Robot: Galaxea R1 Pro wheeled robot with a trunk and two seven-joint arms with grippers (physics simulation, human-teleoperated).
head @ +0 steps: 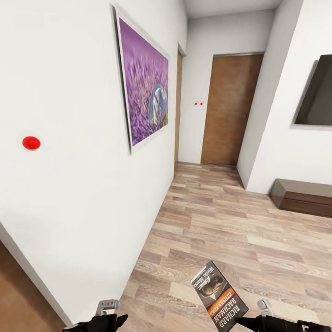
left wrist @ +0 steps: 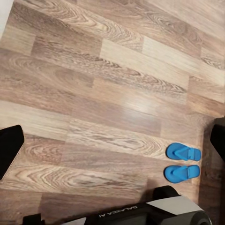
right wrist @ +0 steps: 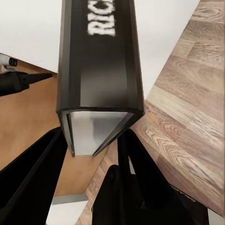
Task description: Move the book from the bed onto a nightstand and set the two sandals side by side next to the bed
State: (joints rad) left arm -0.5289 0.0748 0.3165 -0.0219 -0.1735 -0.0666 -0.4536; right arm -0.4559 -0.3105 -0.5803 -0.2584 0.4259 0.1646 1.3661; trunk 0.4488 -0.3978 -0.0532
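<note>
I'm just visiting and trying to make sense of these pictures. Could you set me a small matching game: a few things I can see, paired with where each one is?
Things:
1. book
2. two sandals
3. lavender picture
4. dark screen

Places:
A. hung on the wall at the head view's left
B. lying side by side on the wood floor
C. held in the right gripper
D. mounted on the wall at the head view's right

Pairs: 1-C, 2-B, 3-A, 4-D
</note>
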